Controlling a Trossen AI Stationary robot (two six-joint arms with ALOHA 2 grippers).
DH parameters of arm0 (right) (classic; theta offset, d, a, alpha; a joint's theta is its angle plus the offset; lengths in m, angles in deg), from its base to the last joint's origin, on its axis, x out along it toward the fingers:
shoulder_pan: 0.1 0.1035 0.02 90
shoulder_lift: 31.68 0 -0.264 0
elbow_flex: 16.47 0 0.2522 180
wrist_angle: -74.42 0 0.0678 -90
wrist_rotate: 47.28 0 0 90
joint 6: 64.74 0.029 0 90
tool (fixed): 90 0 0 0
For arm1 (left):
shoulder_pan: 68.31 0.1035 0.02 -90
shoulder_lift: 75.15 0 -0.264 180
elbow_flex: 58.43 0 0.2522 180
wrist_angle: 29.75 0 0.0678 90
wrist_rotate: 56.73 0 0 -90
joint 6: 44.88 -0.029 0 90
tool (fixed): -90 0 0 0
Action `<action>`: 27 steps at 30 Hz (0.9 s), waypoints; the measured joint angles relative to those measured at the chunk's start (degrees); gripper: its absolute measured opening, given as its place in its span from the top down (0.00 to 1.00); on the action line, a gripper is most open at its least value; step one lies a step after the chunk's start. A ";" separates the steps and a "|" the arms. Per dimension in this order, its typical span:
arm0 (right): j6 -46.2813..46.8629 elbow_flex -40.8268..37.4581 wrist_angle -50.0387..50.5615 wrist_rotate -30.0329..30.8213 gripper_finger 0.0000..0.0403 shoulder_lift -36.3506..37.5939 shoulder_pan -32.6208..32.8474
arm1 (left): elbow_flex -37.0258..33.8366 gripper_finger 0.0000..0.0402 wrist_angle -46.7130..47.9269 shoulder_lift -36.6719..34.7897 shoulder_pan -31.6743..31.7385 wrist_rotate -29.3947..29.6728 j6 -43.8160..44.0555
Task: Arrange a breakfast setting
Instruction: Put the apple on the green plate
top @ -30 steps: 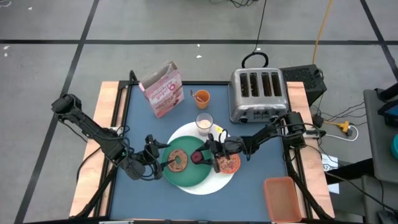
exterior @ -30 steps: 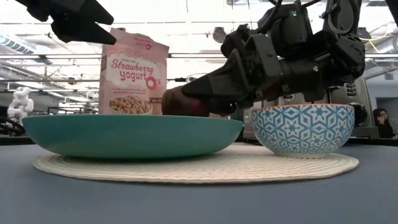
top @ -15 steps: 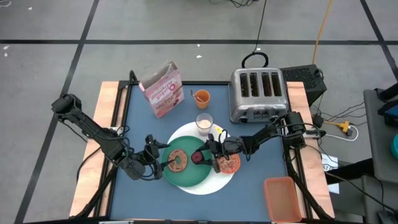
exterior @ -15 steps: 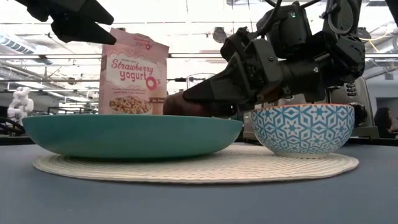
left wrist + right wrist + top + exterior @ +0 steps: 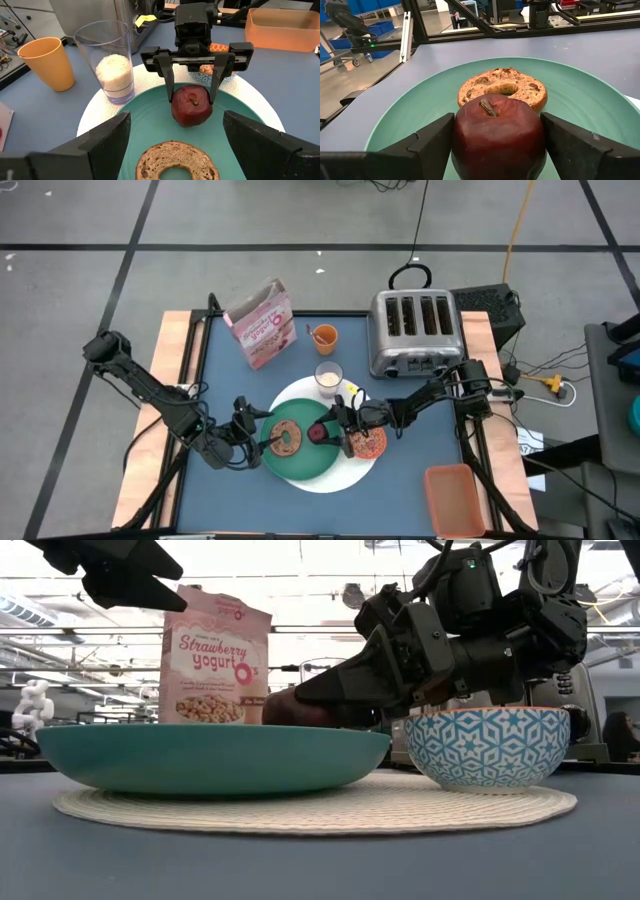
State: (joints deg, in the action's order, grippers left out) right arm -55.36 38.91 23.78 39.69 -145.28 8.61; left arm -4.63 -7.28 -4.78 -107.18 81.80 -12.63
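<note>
A dark red fruit (image 5: 191,105) stands on the green plate (image 5: 300,462) beside a bagel (image 5: 287,438). The plate lies on the white round mat (image 5: 335,480). My right gripper (image 5: 192,92) reaches over the blue patterned bowl (image 5: 367,444) and is shut on the fruit. My left gripper (image 5: 245,430) is open and empty above the plate's left rim. The milk glass (image 5: 328,376) stands on the mat's far edge. The orange cup (image 5: 323,336) and pink cereal box (image 5: 262,322) stand farther back. A spoon stands in the orange cup. My right gripper pinches the fruit's two sides (image 5: 460,135) between its two fingers, about halfway up. The fingers come from the table's right, slanting slightly down. The fruit stands upright, stem up, with its bottom (image 5: 190,122) on the plate.
The silver toaster (image 5: 413,330) stands at the far right. The orange bin (image 5: 455,498) sits at the near right corner. Bare blue table shows to the left of the plate and along the near edge.
My right gripper has gone down a little with the fruit, which now sits lower behind the plate's rim in the low view. For the last half second it has kept still.
</note>
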 joint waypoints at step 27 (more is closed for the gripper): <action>-1.18 0.00 0.04 -0.02 0.14 0.00 0.02 | 0.00 0.20 0.02 0.00 0.00 0.01 0.00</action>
State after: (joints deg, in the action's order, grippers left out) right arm -56.54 38.91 23.82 39.67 -145.28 8.63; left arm -4.63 -7.26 -4.78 -107.18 81.80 -12.63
